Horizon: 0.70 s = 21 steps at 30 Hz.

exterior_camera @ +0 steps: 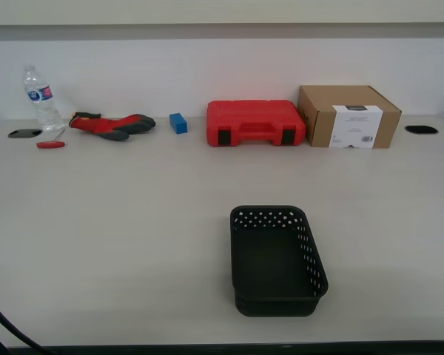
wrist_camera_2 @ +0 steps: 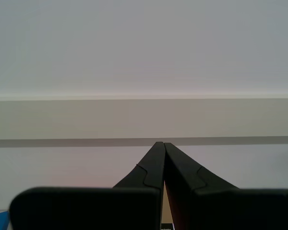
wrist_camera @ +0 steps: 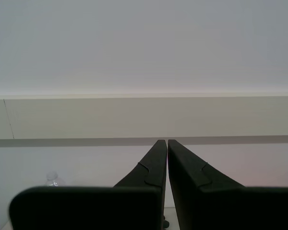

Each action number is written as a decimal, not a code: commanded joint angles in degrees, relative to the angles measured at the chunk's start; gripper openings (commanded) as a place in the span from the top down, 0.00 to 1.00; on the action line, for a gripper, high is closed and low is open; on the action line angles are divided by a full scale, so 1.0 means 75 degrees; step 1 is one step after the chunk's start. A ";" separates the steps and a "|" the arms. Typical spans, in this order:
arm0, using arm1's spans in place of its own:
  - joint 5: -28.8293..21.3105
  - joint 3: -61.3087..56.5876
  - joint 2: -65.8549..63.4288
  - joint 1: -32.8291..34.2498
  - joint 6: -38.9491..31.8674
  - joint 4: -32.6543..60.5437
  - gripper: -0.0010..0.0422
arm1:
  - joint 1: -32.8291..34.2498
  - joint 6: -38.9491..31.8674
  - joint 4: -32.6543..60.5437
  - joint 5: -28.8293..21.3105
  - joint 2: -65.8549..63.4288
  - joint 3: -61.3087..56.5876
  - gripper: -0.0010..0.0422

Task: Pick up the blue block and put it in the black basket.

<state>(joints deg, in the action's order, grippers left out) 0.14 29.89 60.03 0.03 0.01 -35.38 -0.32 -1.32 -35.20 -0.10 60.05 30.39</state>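
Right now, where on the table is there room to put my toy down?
Lots of bare table lies around the black basket. The far edge is crowded: bottle, red gloves, blue block, red case and cardboard box.

Your exterior view looks down across the table (exterior_camera: 96, 244) toward the wall (exterior_camera: 222, 66). Both wrist views face that wall (wrist_camera: 144, 48) level, from closer up; first shares the bottle (wrist_camera: 53, 179), second a blue corner (wrist_camera_2: 0, 221).
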 commanded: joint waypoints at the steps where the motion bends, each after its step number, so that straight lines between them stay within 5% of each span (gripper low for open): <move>1: 0.0000 0.0015 0.0003 -0.0003 0.0000 -0.0020 0.98 | 0.0000 -0.0029 -0.0026 0.0017 0.0000 0.0003 0.98; 21: 0.0000 0.0015 0.0003 -0.0006 0.0000 -0.0020 0.98 | -0.0015 -0.0093 -0.0006 0.0391 0.0070 0.0003 0.98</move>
<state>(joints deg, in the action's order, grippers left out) 0.14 29.89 60.03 -0.01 0.01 -35.38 -0.38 -1.43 -34.96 0.97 60.25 30.39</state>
